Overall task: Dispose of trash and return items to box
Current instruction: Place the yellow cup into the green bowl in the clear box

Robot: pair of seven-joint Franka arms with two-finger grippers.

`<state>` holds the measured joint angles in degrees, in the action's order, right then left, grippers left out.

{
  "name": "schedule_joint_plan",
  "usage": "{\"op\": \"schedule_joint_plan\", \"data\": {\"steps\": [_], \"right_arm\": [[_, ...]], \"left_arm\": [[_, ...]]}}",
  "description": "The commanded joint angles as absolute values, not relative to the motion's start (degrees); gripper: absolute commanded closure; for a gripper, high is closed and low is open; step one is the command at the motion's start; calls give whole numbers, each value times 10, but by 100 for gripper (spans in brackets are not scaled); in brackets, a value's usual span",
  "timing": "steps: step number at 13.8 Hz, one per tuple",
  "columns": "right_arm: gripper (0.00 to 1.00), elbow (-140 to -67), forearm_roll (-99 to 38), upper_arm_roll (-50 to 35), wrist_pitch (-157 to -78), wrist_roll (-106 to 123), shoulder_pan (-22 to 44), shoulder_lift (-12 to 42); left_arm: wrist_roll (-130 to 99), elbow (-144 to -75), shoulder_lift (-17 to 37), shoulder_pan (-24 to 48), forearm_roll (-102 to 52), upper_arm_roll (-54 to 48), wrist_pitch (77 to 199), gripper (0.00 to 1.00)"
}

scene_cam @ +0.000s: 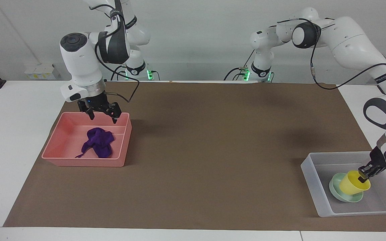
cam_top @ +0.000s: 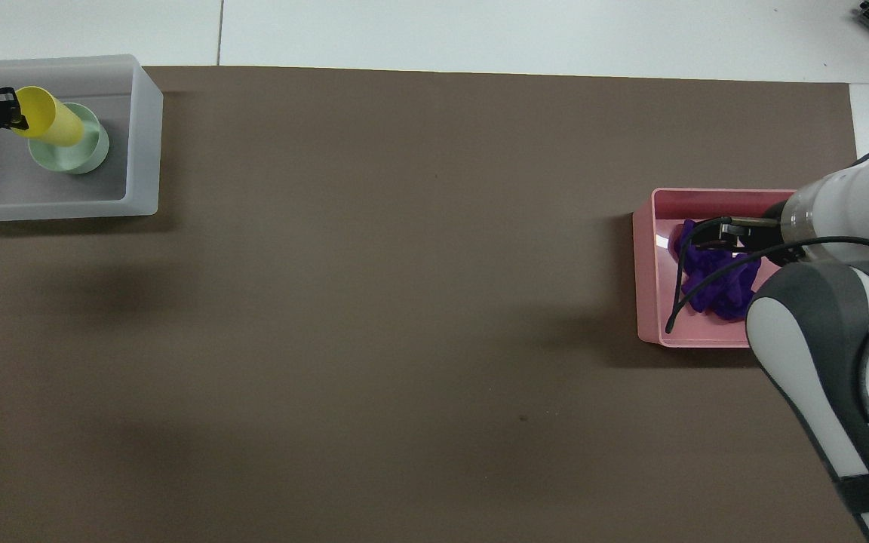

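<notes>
The small yellow plastic cup (scene_cam: pixel 351 183), smooth and tapered, leans tilted with its base in the shallow mint-green round bowl (scene_cam: pixel 337 194), which sits on the floor of the translucent whitish-grey rectangular plastic box (scene_cam: pixel 311 178) at the left arm's end of the bench (scene_cam: pixel 5 140). The left end effector (scene_cam: pixel 364 175) is clamped on the cup's rim, one finger inside the mouth and one outside, directly above the bowl.

The soft, crumpled wad of deep purple cloth (scene_cam: pixel 98 142), a thin string trailing from it, lies loose on the floor of the glossy pink rectangular plastic bin (scene_cam: pixel 84 162) at the right arm's end. Straight above that cloth, clear of it and over the bin's rim, hangs the right end effector (scene_cam: pixel 102 117), its two black fingers spread wide apart and holding nothing.

Both containers rest on a matte brown paper-like mat (scene_cam: pixel 206 140) covering the white bench.
</notes>
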<state>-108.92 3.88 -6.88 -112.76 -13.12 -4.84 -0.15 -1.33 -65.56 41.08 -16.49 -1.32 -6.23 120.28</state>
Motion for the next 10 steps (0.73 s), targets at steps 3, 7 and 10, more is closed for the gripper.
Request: {"op": "schedule_joint_plan", "data": {"steps": [3,7,10], "right_arm": [[0,-1009,9,-74,-1032,-134,-53,-5],[0,-949,-16,-73,-969,-130,-54,-10],[0,-898,-23,-72,-917,-129,-60,-5]], "left_arm": [[-2,-670,415,-178,-36,-70,1228,100],[-3,-703,411,-174,-41,-70,1263,100],[-2,-727,399,-177,-40,-69,1274,100]]}}
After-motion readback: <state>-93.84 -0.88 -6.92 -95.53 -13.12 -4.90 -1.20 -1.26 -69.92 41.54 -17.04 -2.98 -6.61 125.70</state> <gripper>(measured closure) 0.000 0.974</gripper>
